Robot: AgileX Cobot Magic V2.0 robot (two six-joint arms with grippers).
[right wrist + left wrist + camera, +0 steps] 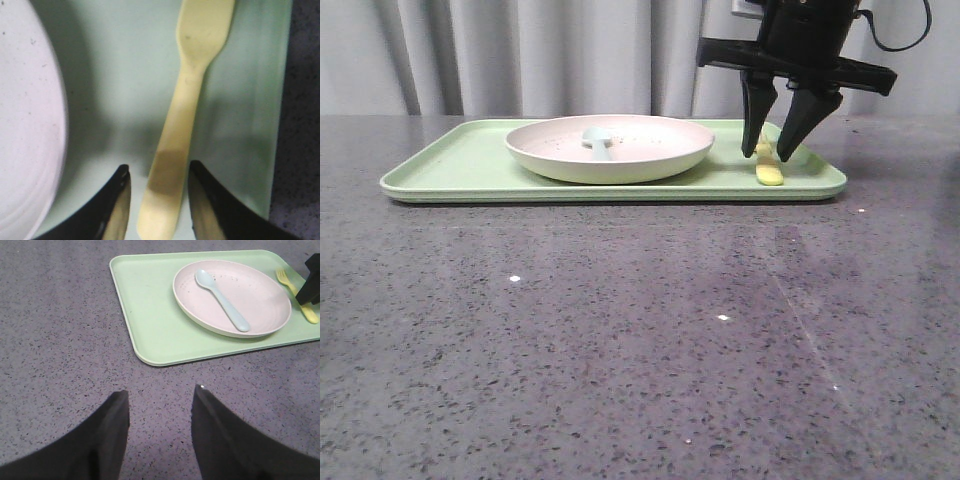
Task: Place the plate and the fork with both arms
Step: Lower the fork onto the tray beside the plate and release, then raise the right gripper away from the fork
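On speckled grey table [620,330], green tray [460,165]

We list a tray [470,165] on the far part of the table [620,330]. On it, left of centre, sits the plate [650,150], with a spoon [222,300] lying in it. Right of the plate, near the tray's right rim, lies the fork [182,125], its handle between the right gripper's [778,150] fingers.

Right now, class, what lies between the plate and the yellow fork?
Only bare green tray separates the plate from the fork, shown clearest in the right wrist view.
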